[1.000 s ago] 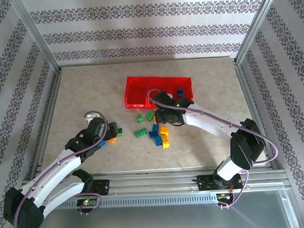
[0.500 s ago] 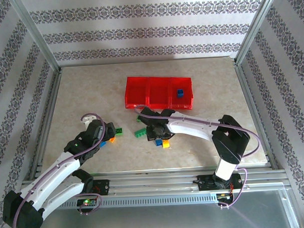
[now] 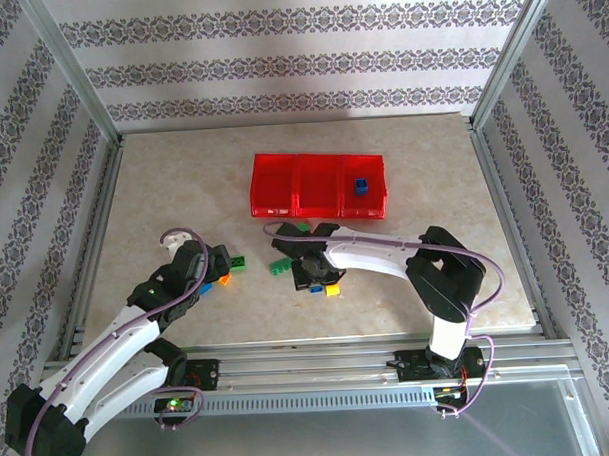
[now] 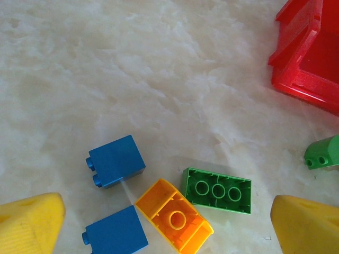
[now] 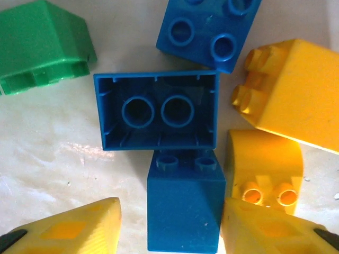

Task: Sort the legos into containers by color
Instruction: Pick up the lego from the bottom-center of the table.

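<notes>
The right pincer (image 5: pixel 172 233) hangs low over the heap of legos on the counter (image 3: pixel 183 192), just on the near side of the red tray (image 3: pixel 284 211). Its yellow fingers (image 5: pixel 79 227) are half open and hold nothing. What the next move turns on is the blue brick (image 5: pixel 184 203) lying squarely between them. Its studs point away from the pincer and butt against an upturned blue brick (image 5: pixel 157 111), so its smooth flanks face the two fingers. I'd say a plain squeeze would catch it. The worry is the yellow brick (image 5: pixel 262 164) pressed close along one flank, leaving that finger little room.

The left pincer (image 3: pixel 218 263) is also open and empty, over a smaller cluster further left of the tray's near corner. The right arm is clearly the nearer one. One blue piece (image 3: pixel 360 186) lies in the compartment at the tray's right end.
</notes>
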`<state>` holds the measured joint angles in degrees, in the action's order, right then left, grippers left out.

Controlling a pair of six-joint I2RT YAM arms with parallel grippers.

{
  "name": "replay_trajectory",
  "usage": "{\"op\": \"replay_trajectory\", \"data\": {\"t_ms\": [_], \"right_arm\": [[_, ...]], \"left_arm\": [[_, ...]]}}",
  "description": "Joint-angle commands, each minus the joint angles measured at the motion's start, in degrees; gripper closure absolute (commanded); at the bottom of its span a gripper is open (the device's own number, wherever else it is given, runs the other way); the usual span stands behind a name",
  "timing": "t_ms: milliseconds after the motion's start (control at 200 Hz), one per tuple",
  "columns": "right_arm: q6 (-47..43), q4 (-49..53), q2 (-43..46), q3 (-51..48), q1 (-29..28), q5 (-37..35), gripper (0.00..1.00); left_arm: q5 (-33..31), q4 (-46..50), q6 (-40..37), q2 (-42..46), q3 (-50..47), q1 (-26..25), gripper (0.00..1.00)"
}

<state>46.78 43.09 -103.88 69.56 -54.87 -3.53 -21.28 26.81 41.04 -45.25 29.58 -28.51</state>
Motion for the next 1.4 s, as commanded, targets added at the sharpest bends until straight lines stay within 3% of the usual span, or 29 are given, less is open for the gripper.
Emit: {"op": "replay_trajectory", "data": {"t_ms": [0, 370, 645, 909, 1214, 1394], "right_arm": [[0.9, 0.9, -0.8, 0.1, -0.9, 0.3, 0.51], [0.6, 0.8, -3.4, 1.6, -1.3, -1.6, 0.50], [-0.2, 1.1, -3.7, 3.0, -1.4, -1.0, 0.66], [-2.7, 3.7, 2.4, 5.6, -0.6, -3.8, 0.72], [-11.6, 4.0, 11.8, 8.4, 11.0, -9.0, 0.73], [-16.8, 1.5, 11.7, 11.0, 19.2, -10.3, 0.73]], "left_arm": [[-0.9, 1.6, 0.9, 0.7, -0.8, -0.8, 0.00], [-0.9, 1.1, 0.9, 0.7, -1.2, -0.8, 0.00], [-1.3, 0.8, 1.1, 0.9, -1.2, -0.8, 0.00], [-2.8, 1.8, 0.2, 2.3, -0.8, -0.8, 0.00], [-5.5, 2.6, -2.1, 4.3, -0.1, -0.7, 0.00], [-5.4, 2.1, -2.2, 4.3, 0.0, -0.7, 0.00]]}}
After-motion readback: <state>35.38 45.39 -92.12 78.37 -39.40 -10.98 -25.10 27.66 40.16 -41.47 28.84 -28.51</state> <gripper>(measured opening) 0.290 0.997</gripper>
